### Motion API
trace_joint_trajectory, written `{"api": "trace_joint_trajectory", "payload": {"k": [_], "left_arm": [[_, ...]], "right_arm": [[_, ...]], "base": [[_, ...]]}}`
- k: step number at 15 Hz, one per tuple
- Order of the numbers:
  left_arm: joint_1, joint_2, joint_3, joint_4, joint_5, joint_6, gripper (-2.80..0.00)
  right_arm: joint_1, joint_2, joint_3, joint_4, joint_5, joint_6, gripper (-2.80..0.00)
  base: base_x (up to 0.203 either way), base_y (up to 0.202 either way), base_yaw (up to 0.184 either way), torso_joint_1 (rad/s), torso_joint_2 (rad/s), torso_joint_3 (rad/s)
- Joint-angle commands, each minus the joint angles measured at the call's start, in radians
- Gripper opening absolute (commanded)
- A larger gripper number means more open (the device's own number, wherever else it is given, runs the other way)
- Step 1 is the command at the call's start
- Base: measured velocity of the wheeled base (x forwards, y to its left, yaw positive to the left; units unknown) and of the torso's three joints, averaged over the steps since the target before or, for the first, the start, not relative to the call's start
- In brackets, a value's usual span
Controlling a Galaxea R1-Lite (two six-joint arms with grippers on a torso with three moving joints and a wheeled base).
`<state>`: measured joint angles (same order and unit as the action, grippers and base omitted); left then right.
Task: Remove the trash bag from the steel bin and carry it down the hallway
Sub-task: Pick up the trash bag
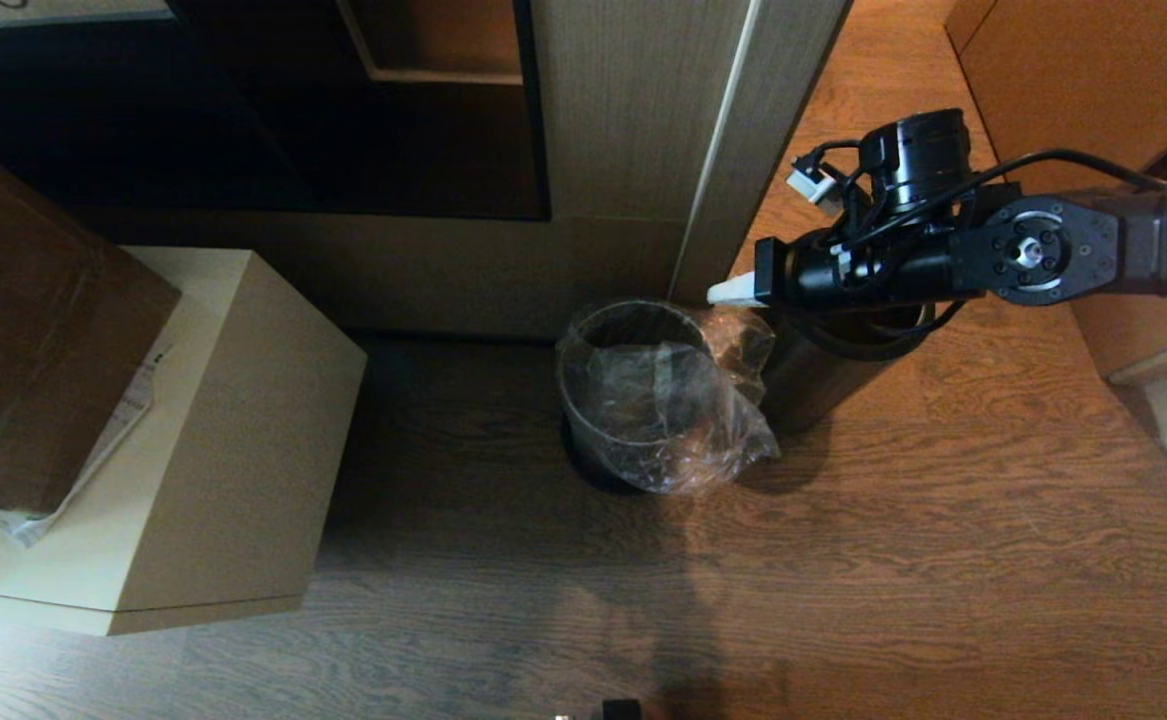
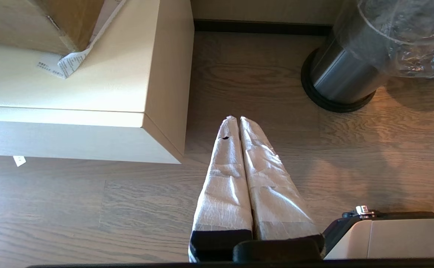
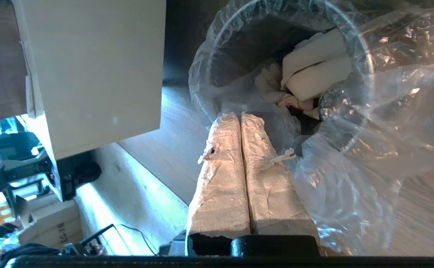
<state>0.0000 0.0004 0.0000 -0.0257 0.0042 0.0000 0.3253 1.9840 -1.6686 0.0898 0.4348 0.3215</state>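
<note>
The steel bin (image 1: 588, 420) stands on the wood floor in front of a wall corner. The trash bag (image 1: 688, 425), thin clear plastic, lines it and spills over its rim on the right side. Pale paper scraps (image 3: 313, 70) lie inside the bag (image 3: 354, 175). My right gripper (image 1: 730, 292) reaches in from the right, shut and empty. Its taped fingertips (image 3: 240, 116) hover just over the bin's right rim, close to the loose plastic. My left gripper (image 2: 239, 118) is shut and hangs high over the floor, left of the bin (image 2: 336, 82). The hallway is out of view.
A pale wooden box (image 1: 213, 440) stands left of the bin, with a brown cardboard carton (image 1: 23, 330) on top. A wall and door frame (image 1: 713, 170) rise right behind the bin. Wood floor (image 1: 943, 520) spreads in front and to the right.
</note>
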Motion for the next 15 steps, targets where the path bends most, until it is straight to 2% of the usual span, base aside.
{"api": "trace_joint_trajectory", "payload": {"k": [1, 2, 8, 15], "left_arm": [[0.0, 0.0, 0.011, 0.0, 0.0, 0.0, -2.8], [0.0, 0.0, 0.011, 0.0, 0.0, 0.0, -2.8], [0.0, 0.0, 0.011, 0.0, 0.0, 0.0, -2.8], [0.0, 0.0, 0.012, 0.0, 0.0, 0.0, -2.8]], "right_arm": [[-0.012, -0.004, 0.016, -0.001, -0.003, 0.0, -2.8], [-0.037, 0.008, 0.022, 0.001, -0.009, -0.001, 0.0], [-0.15, 0.101, 0.011, 0.047, -0.007, 0.004, 0.0], [-0.192, 0.204, -0.057, 0.039, 0.001, -0.006, 0.0]], "base": [[0.0, 0.0, 0.0, 0.0, 0.0, 0.0], [0.0, 0.0, 0.0, 0.0, 0.0, 0.0], [0.0, 0.0, 0.0, 0.0, 0.0, 0.0], [0.0, 0.0, 0.0, 0.0, 0.0, 0.0]]}}
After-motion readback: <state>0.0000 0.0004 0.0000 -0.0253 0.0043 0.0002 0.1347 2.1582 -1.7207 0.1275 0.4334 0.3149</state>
